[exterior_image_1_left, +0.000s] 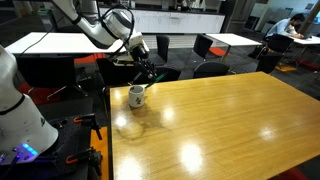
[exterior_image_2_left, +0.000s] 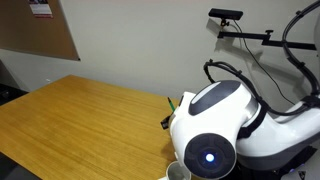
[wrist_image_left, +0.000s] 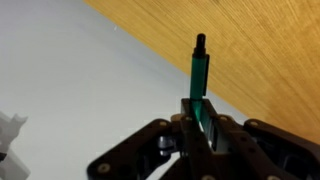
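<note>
In the wrist view my gripper (wrist_image_left: 200, 110) is shut on a green marker (wrist_image_left: 198, 70) with a black tip, which sticks out past the fingers. The marker lies over the edge of the wooden table (wrist_image_left: 270, 50), with grey wall to the left of it. In an exterior view the gripper (exterior_image_1_left: 147, 72) hangs above the table's far left corner, just behind and above a white mug (exterior_image_1_left: 137, 96). The mug's rim (exterior_image_2_left: 178, 172) shows at the bottom of an exterior view, behind the white robot arm (exterior_image_2_left: 215, 130).
The large wooden table (exterior_image_1_left: 220, 120) stretches right and forward of the mug. Black chairs (exterior_image_1_left: 205, 45) and white tables stand behind it. A seated person (exterior_image_1_left: 285, 30) is at the far right. Small orange clamps (exterior_image_2_left: 170, 104) lie at the table edge near the base.
</note>
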